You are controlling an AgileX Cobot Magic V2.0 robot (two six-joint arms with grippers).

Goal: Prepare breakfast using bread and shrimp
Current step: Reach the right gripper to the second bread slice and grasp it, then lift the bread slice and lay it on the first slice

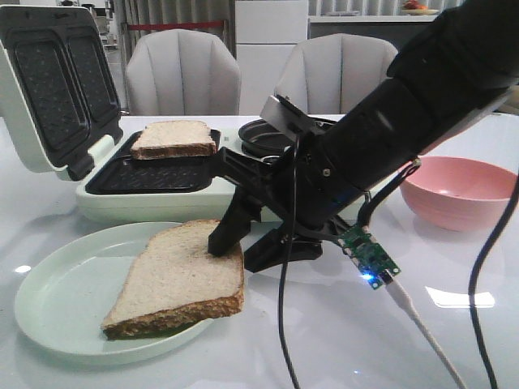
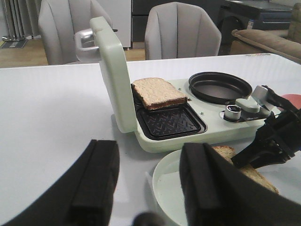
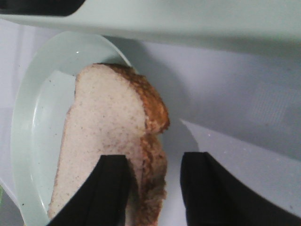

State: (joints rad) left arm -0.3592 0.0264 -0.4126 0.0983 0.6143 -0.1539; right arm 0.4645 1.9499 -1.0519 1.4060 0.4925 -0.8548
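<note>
One bread slice (image 1: pixel 174 279) lies on a pale green plate (image 1: pixel 57 308), its right edge hanging over the rim. A second slice (image 1: pixel 173 138) sits in the far tray of the open sandwich maker (image 1: pixel 154 207). My right gripper (image 1: pixel 239 253) is open and straddles the right crust of the plate's slice (image 3: pixel 108 122): one finger is over the top face, the other stands beside the crust over the table. In the right wrist view the gripper (image 3: pixel 157 190) shows a gap around the crust. My left gripper (image 2: pixel 150 183) is open and empty, held high and well back from the plate. No shrimp shows.
A pink bowl (image 1: pixel 458 190) stands at the right. A round black pan (image 2: pixel 219 87) sits in the sandwich maker's right half, with its knob (image 2: pixel 231 111) in front. The maker's lid (image 1: pixel 49 89) stands open at the left. Two chairs are behind the table.
</note>
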